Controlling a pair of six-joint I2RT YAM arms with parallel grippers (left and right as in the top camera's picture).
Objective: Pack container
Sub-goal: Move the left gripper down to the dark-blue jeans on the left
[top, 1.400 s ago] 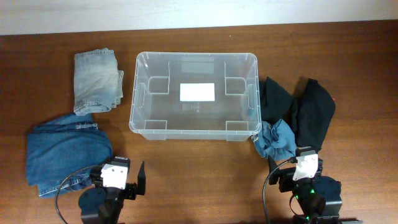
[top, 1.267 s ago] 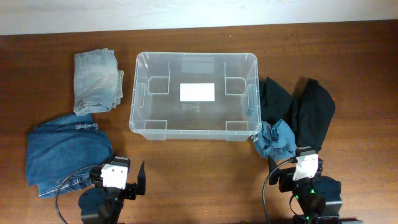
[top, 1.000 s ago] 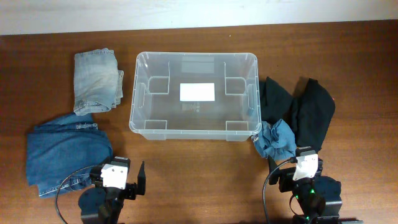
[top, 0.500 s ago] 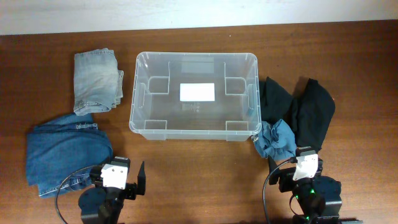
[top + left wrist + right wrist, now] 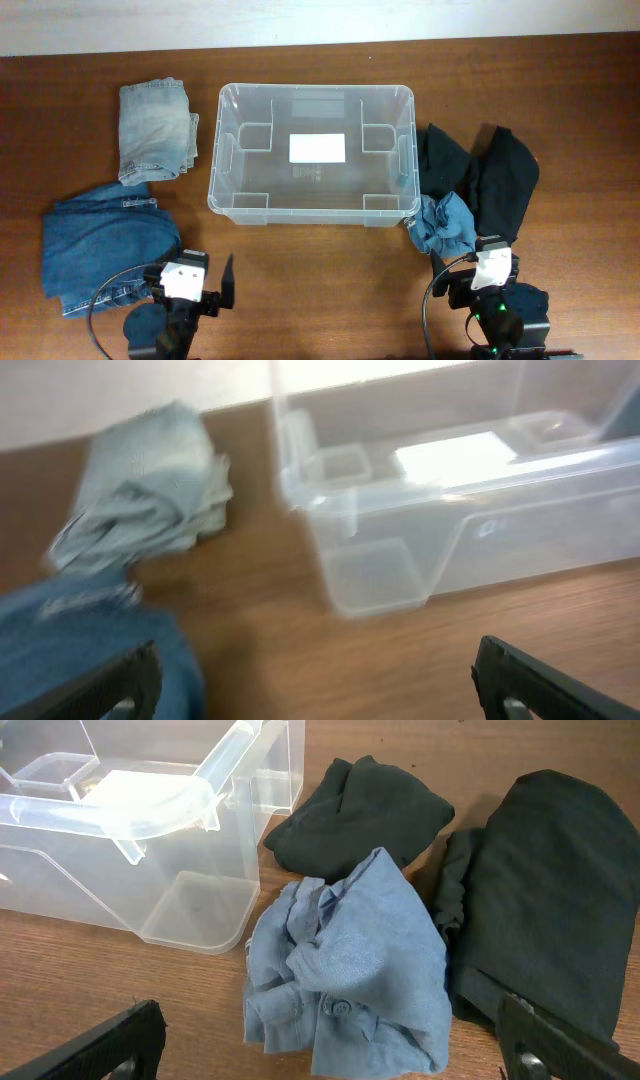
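The clear container (image 5: 315, 88) sits well ahead of both arms, the left gripper (image 5: 318, 685) back from its near-left corner and the right gripper (image 5: 330, 1045) back from its near-right corner, each with fingers spread wide apart and gripping nothing.

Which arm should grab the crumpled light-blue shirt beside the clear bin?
Right. The crumpled light-blue shirt lies directly in front of the open right tool; the left tool is at the clear plastic bin's other end, by blue jeans.
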